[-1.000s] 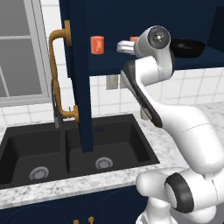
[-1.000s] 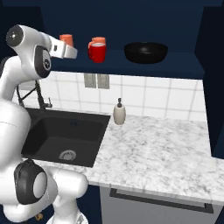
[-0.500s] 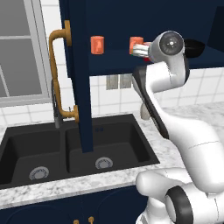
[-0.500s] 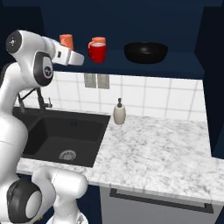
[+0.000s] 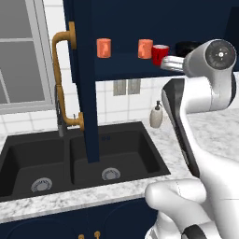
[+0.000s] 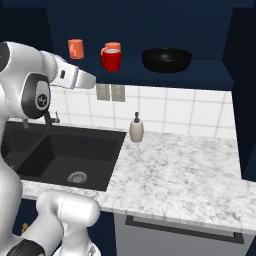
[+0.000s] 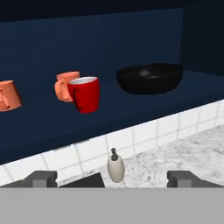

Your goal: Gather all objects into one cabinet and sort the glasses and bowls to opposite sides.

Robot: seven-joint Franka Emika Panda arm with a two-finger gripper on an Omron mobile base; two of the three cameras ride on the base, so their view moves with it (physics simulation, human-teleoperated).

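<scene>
With my gripper (image 7: 111, 178) spread wide and empty, I judge the red cup (image 7: 85, 94) on the cabinet shelf (image 6: 210, 72), beside the black bowl (image 7: 150, 78), rigid, light and slippery, best pinched across its rim.

Flat even rendered light, dim navy cabinet (image 6: 200, 30) interior, soft low-resolution edges, no glare

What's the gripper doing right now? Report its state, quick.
Gripper: open, jaws wide apart, holding nothing, aimed at the red cup on the shelf.
</scene>
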